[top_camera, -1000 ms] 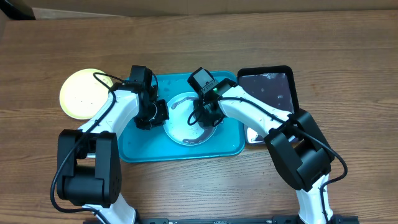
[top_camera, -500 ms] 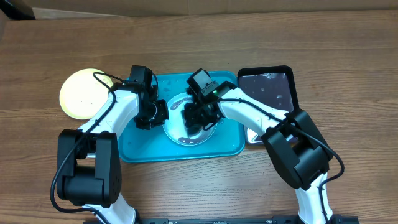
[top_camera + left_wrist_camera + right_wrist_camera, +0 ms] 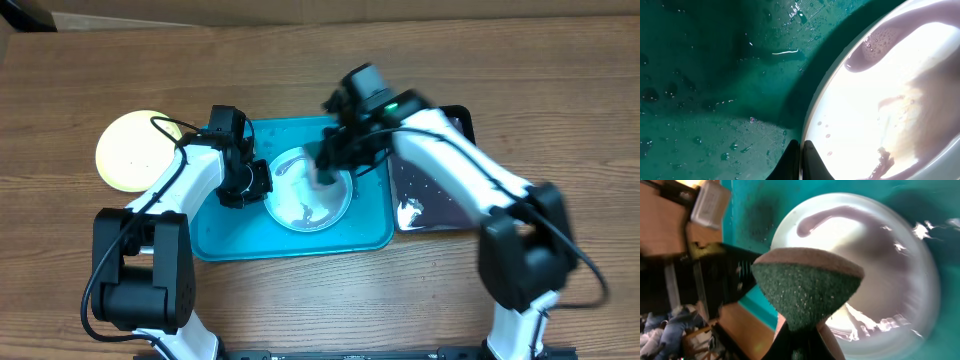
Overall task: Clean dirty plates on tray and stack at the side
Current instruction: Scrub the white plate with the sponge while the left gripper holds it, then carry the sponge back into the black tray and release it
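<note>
The white round plastic plate [image 3: 300,205] lies flat inside the large turquoise rectangular plastic tray [image 3: 290,245], in the middle of the brown wooden counter [image 3: 300,60]. A dark curved smear [image 3: 812,222] and some water are on its face, so I judge it is not yet clean. A yellow-green round plastic plate [image 3: 128,150] sits alone on the counter, to the left of the tray.

The left tool [image 3: 245,183] is closed at the left rim of the white plate; in the wrist view its tips [image 3: 800,152] meet just at the rim edge, and it seems to pinch the rim, though the view is too close to be sure. The right tool [image 3: 325,168] is closed tight on a green scrubbing sponge [image 3: 807,292], squeezing it into a wedge over the plate.

I think the plate is light and stiff but slippery when wet, and it can slide on the wet tray under the sponge. The raised rim is the best place to hold it, with a firm grip
</note>
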Tool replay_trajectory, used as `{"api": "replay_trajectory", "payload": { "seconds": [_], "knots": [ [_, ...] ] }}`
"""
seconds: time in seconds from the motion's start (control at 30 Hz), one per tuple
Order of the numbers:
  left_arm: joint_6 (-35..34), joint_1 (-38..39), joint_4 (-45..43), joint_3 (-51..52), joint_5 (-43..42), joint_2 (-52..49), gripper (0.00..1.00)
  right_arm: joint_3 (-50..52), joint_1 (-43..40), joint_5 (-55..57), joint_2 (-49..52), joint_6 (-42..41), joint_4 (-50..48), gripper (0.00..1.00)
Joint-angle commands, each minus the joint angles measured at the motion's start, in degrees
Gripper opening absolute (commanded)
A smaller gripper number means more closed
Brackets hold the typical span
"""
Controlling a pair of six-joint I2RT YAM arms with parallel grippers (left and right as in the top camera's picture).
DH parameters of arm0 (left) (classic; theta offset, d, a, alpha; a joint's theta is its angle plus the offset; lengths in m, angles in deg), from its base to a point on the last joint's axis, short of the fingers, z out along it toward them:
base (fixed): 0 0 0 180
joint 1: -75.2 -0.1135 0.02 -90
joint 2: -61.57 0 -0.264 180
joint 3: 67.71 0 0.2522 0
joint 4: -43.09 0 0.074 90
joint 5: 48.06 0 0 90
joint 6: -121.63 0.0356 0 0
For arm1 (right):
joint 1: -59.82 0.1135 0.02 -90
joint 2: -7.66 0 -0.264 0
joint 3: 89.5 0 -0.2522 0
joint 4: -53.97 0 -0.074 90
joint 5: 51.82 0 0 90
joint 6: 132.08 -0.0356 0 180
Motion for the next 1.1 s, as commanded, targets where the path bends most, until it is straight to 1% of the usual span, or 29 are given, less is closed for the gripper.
{"api": "replay_trajectory", "payload": {
  "seconds": [0.0,0.13,0.23,0.3,0.4,0.7,0.9,1.07],
  "knots": [
    [-0.15,0.42,0.0,0.24,-0.87,-0.61,0.04,-1.88,-4.52,6.21,-5.68,5.49,5.38,0.04],
    [-0.15,0.42,0.0,0.24,-0.87,-0.61,0.04,-1.53,-9.27,16.98,-5.88,6.19,12.68,0.04],
    [-0.15,0.42,0.0,0.24,-0.87,-0.61,0.04,0.09,-12.22,24.65,-5.86,6.19,15.72,0.04],
    [-0.15,0.42,0.0,0.24,-0.87,-0.61,0.04,1.29,-13.44,26.91,-5.86,6.19,16.04,0.04],
    [-0.17,0.42,0.0,0.24,-0.87,-0.61,0.04,3.98,-14.82,27.08,-5.86,6.34,14.91,0.04],
    [-0.17,0.42,0.0,0.24,-0.87,-0.61,0.04,8.74,-14.86,27.45,-5.84,6.14,10.58,0.04],
    [-0.17,0.42,-0.02,0.24,-0.87,-0.61,0.04,15.89,-14.91,33.48,-5.84,6.14,4.22,0.04],
    [-0.17,0.42,-0.2,0.24,-0.87,-0.61,0.04,19.69,-14.91,33.99,-5.84,6.14,0.04,0.04]
  ]
}}
